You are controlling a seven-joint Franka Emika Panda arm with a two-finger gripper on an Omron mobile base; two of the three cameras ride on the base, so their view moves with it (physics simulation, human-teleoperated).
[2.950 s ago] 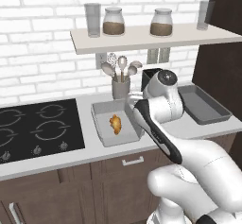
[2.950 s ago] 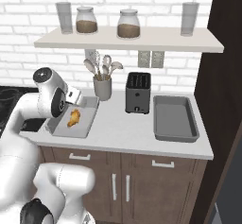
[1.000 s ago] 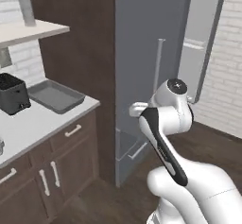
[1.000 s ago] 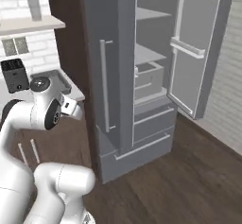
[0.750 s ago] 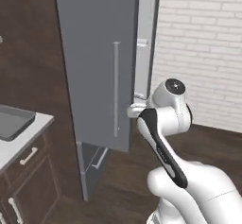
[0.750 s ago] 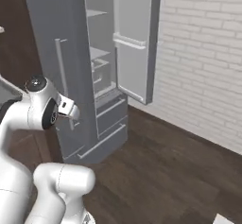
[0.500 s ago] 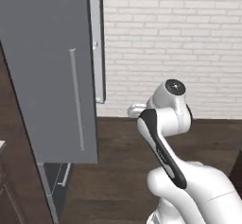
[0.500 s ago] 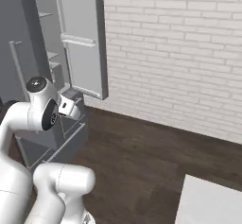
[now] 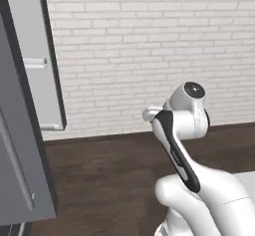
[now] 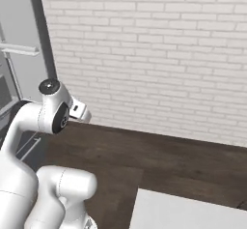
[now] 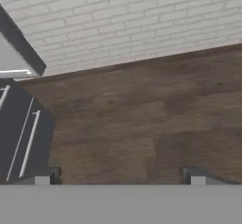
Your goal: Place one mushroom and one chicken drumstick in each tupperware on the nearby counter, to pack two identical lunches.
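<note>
The tupperware's place relative to the claw (image 11: pixel 120 176) cannot be told from these views, and the same goes for the mushroom and the chicken drumstick. The claw, seen from the hand camera, has its two small dark fingertips (image 11: pixel 47 176) spread wide, one near each lower corner of that view, and nothing sits between them. Between and beyond the tips lies a dark brown wooden plank floor (image 11: pixel 142 114), well apart from the fingers. The floor runs up to a white painted brick wall (image 11: pixel 132 15) across the top of the hand view. At the left of that view is a dark grey cabinet front (image 11: pixel 9 142) with two thin pale bar handles (image 11: pixel 29 142) running side by side. In the left base view the white robot arm with dark joints (image 9: pixel 187 115) rises from the lower right, its upper joint bent in front of the brick wall. To its left a tall flat grey fridge door (image 9: pixel 20 170) stands close to the camera. Behind it is a paler open door panel with small ledges (image 9: pixel 35 65). In the right base view the arm stands at the lower left, its hand pointing towards the wall and down. A pale grey flat slab (image 10: pixel 193 213) fills the lower right corner above the dark floor. Whether that slab is the surface that carries the task's things cannot be told.
</note>
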